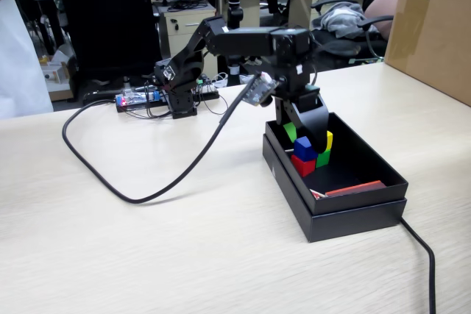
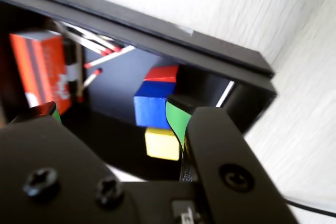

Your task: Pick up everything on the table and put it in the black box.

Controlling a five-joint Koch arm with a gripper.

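The black box (image 1: 353,207) stands on the table (image 1: 147,255), right of centre in the fixed view. Inside it a blue cube (image 1: 305,148) rests on a red cube (image 1: 302,165), with a yellow cube (image 1: 329,140) and a green cube (image 1: 322,158) beside them. My gripper (image 1: 305,140) reaches down into the box, open, its fingers either side of the blue cube without touching it. In the wrist view the gripper (image 2: 110,107) is open and holds nothing; the blue cube (image 2: 152,109), red cube (image 2: 161,73) and yellow cube (image 2: 163,143) lie just past its green-padded right finger (image 2: 177,119).
A red-and-white strip (image 1: 357,188) and thin red-tipped sticks (image 2: 105,59) lie in the box. A black cable (image 1: 184,170) loops across the table from the arm's base (image 1: 180,97). Another cable (image 1: 423,255) runs off at the front right. A brown carton (image 1: 434,27) stands at the far right.
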